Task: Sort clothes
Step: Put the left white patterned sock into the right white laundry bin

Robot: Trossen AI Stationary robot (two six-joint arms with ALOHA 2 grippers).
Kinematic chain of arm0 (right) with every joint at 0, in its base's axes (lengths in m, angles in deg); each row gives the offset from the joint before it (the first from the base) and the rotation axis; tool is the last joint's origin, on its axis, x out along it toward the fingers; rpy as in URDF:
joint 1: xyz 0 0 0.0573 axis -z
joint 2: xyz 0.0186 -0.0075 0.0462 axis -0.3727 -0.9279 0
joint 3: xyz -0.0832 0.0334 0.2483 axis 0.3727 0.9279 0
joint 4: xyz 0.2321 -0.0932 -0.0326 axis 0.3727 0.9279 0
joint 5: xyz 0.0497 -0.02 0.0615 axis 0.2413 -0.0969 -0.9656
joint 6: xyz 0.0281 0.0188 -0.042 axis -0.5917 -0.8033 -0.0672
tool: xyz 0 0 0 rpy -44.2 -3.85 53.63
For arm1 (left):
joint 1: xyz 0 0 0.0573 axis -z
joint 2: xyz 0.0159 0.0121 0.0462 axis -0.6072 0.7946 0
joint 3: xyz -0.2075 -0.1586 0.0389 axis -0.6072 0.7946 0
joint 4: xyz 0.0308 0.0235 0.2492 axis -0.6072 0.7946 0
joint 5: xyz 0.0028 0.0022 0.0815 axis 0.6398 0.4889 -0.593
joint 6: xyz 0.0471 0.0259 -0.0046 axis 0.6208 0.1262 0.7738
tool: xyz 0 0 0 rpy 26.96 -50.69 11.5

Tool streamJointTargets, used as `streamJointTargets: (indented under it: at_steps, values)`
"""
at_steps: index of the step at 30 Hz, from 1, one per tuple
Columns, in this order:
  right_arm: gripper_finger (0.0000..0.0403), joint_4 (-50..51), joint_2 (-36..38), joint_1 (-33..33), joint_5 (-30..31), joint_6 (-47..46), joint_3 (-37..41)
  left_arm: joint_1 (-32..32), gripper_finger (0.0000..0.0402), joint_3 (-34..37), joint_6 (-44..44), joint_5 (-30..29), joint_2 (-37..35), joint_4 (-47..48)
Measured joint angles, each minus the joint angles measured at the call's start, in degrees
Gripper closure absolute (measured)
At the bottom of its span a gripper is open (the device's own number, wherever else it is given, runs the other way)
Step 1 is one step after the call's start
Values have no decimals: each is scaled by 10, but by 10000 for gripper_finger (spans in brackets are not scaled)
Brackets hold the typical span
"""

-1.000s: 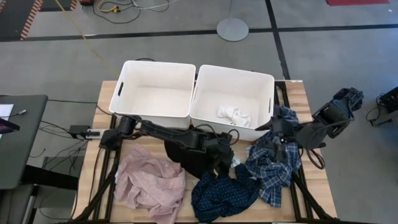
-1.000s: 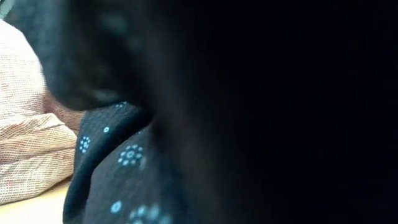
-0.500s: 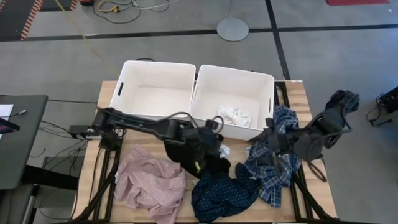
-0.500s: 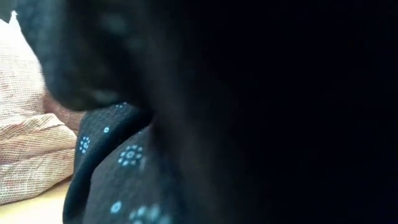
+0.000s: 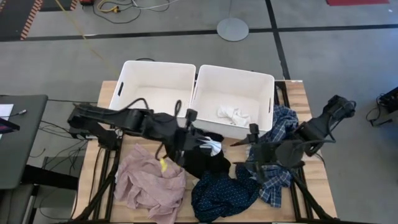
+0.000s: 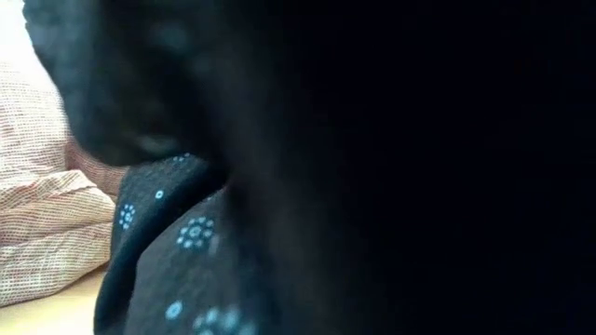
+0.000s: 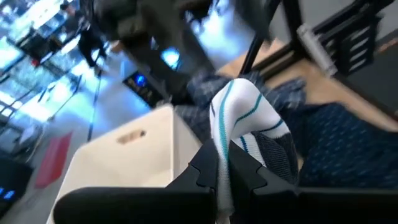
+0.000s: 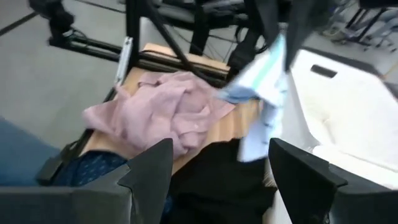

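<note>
My left gripper (image 5: pixel 198 142) is shut on a white sock with teal stripes (image 7: pixel 249 118), over the black garment (image 5: pixel 205 163), just in front of the two white bins. My right gripper (image 5: pixel 245 144) is open and empty (image 8: pixel 221 152); it hangs over the left part of the blue-white plaid shirt (image 5: pixel 273 168). The dusty-pink garment (image 5: pixel 149 180) lies on the table at the near left. The navy dotted one (image 5: pixel 221 193) lies at the near middle. A white piece (image 5: pixel 233 115) lies in the right bin (image 5: pixel 261 84). My left gripper pinches the sock at one end (image 7: pixel 222 163) between its two fingers. The fingers come from the table's left and point toward its right. The rest of the sock (image 5: pixel 212 144) sticks out past the fingertips, above the black garment.
The left bin (image 5: pixel 124 93) stands next to the right bin at the table's far side. In the low view, dark cloth right at the lens hides nearly everything; only some navy dotted cloth (image 6: pixel 177 251) and pink cloth (image 6: pixel 47 233) show.
My left gripper has gone up and toward the table's left, away from the black garment, taking the striped sock with it. My right gripper has moved from beside the right bin toward the table's left and near edge, over the plaid shirt.
</note>
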Motion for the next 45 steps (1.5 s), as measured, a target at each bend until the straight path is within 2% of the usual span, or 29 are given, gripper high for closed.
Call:
streamJointTargets:
  at_steps: [5, 10, 19, 24, 33, 40, 45]
  values:
    - [121, -58, -19, 38, -3, 51, 0, 13, 401, 0, 1, 0, -11, 0]
    - [121, -106, -42, 68, -50, 86, 0, 14, 401, 0, 7, -3, -11, 3]
    - [132, -116, -74, 111, -59, 92, 0, 22, 399, 0, 9, -5, -11, 6]
    - [193, -114, -78, 125, -59, 103, 0, 31, 399, 0, 11, -5, -11, 18]
    - [383, -108, -77, 132, -59, 136, 0, 33, 398, 0, 18, -29, -11, 21]
    - [398, -103, -77, 138, -47, 141, 0, 29, 384, 0, 14, -39, -15, 51]
    - [401, -102, -76, 155, -35, 148, 0, 29, 338, 0, -8, -71, -26, 91]
